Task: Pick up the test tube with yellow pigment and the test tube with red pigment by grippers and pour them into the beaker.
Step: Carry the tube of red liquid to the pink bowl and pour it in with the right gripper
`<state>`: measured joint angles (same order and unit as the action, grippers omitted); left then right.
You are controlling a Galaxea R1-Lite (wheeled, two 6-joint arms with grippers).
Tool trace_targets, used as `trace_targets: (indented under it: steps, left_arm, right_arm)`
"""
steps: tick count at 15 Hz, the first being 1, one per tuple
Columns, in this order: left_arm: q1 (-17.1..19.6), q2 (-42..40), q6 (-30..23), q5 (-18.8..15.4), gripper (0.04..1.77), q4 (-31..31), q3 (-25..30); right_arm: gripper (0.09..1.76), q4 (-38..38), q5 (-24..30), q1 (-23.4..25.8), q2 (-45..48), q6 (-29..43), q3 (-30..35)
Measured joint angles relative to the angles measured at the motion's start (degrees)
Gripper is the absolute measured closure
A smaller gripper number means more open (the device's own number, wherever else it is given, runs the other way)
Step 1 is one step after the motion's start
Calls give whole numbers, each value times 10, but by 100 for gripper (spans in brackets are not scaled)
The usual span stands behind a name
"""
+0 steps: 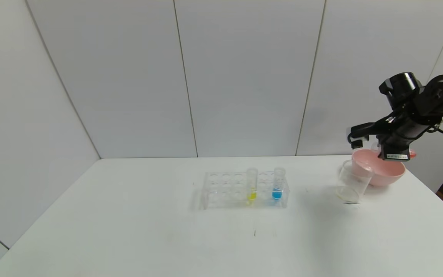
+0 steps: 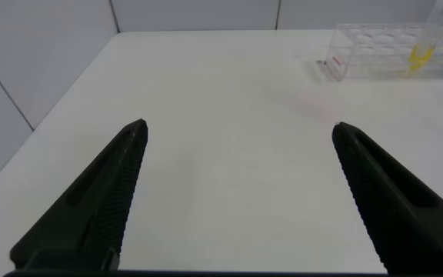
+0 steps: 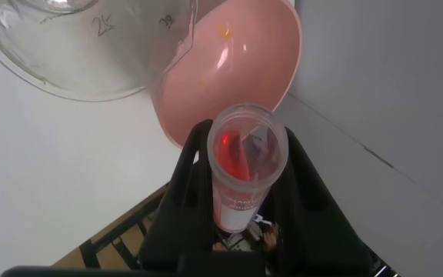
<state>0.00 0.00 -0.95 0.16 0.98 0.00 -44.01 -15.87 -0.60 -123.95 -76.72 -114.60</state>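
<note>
Hovering over the pink bowl (image 1: 379, 175) near the far right corner of the bench (image 1: 129, 231), the right claw (image 3: 241, 192) has its fingers closed around the test tube with red pigment (image 3: 244, 165), whose open mouth faces the wrist camera with orange-red liquid visible inside. The beaker (image 1: 353, 181) stands just beside the bowl on the side toward the bench's middle, its rim overlapping the bowl's rim in the head view. The clear tube rack (image 1: 244, 189) sits at the middle of the bench, slightly toward the far edge, well apart from the beaker. It holds two tubes upright: the test tube with yellow pigment (image 1: 252, 184) and, two places to the right, the blue-liquid tube (image 1: 278, 182). Open bench stretches from the rack to the near edge and across the whole left half. The left claw (image 2: 237, 200) shows only in its own wrist view, fingers spread wide with nothing between them, above the left part of the bench with the rack well ahead. In all: three tubes, one beaker, one bowl, one rack.
</note>
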Motion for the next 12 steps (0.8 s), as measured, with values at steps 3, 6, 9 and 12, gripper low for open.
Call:
trace_targets:
  steps: [3, 6, 9, 12]
  left_arm:
    - [0, 0, 0, 0, 9, 0, 0]
    - [0, 0, 0, 0, 9, 0, 0]
    - [0, 0, 0, 0, 9, 0, 0]
    - [0, 0, 0, 0, 9, 0, 0]
  right_arm:
    - [134, -5, -13, -9, 0, -7, 0]
    - [134, -12, -53, -18, 0, -11, 0]
    - [134, -14, -77, -28, 0, -13, 0]
    - [134, -15, -106, -37, -3, -13, 0]
